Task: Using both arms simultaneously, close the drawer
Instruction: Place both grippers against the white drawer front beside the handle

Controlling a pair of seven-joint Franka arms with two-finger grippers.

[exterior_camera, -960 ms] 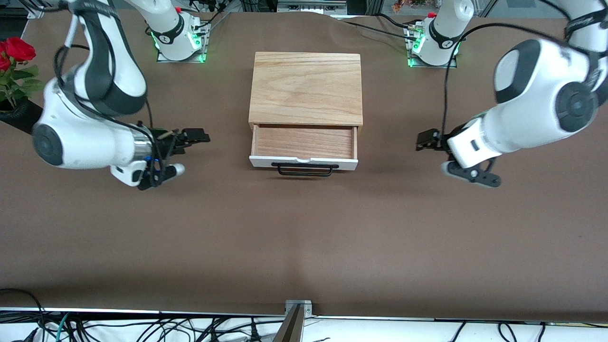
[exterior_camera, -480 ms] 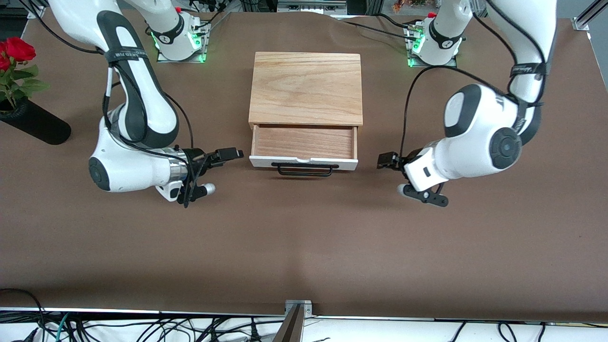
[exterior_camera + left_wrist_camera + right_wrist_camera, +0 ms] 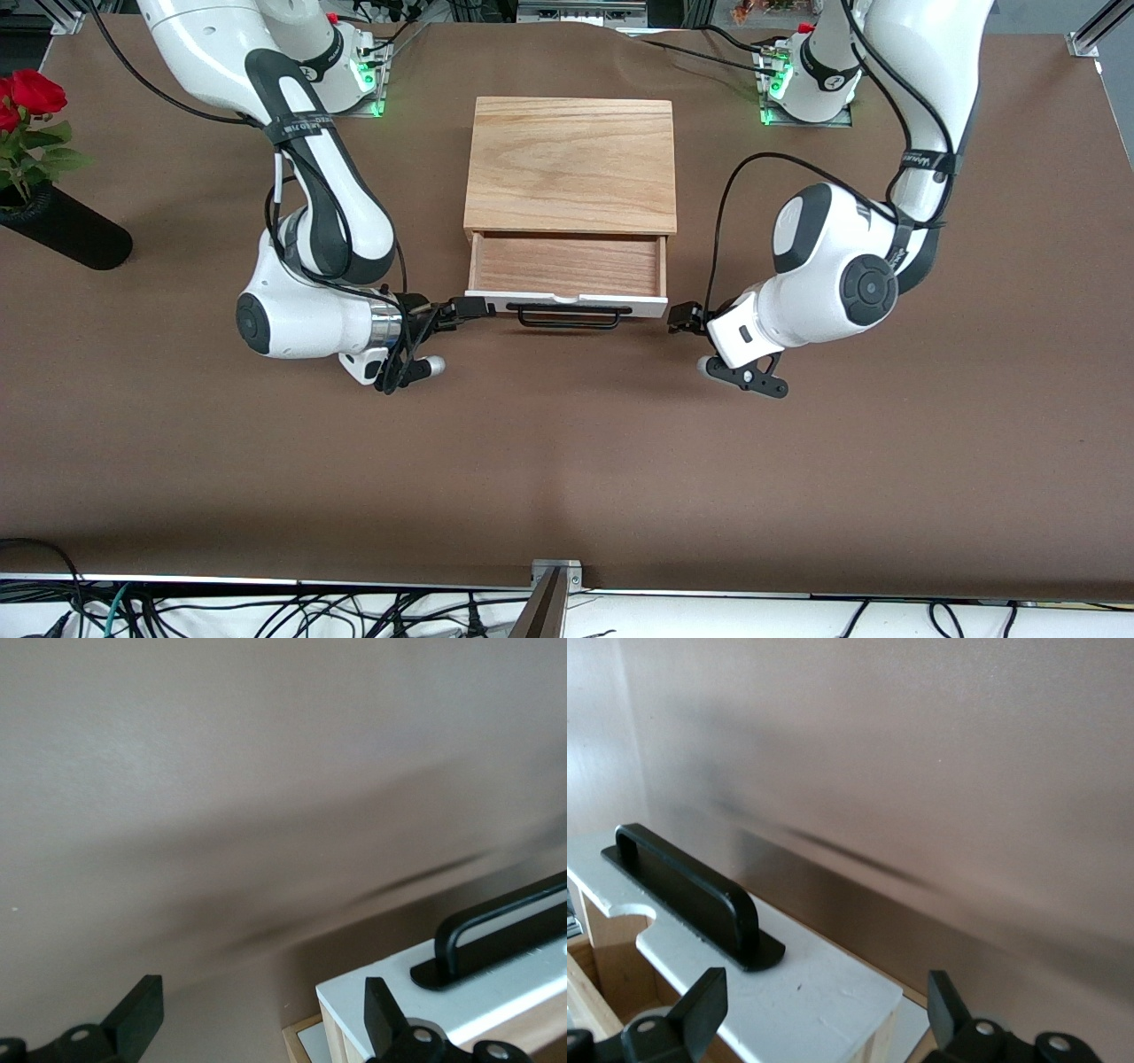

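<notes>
Brown paper covers the desk [image 3: 567, 461] that my two arms reach over. At the upper left edge of the front frame, red roses [image 3: 27, 102] stand in a black tube vase [image 3: 62, 232].

Next along, my right gripper [image 3: 471, 308] sits left of centre in the front frame, at the corner of the drawer's white front panel toward the right arm's end of the desk. Its fingers are spread apart and grasp nothing; in the right wrist view one fingertip [image 3: 700, 999] is over the panel and the other is out past its corner.

At the centre stands the small light oak box [image 3: 570, 165], with its shallow light-wood drawer [image 3: 567, 266] pulled out toward the front camera. The black bar handle [image 3: 569, 316] runs along the panel's front, just nearer the camera.

To the right of centre, my left gripper [image 3: 684, 317] is at the panel's corner toward the left arm's end. It too is released, its fingers [image 3: 383, 1017] wide apart and holding nothing, one against the panel's corner in the left wrist view.
</notes>
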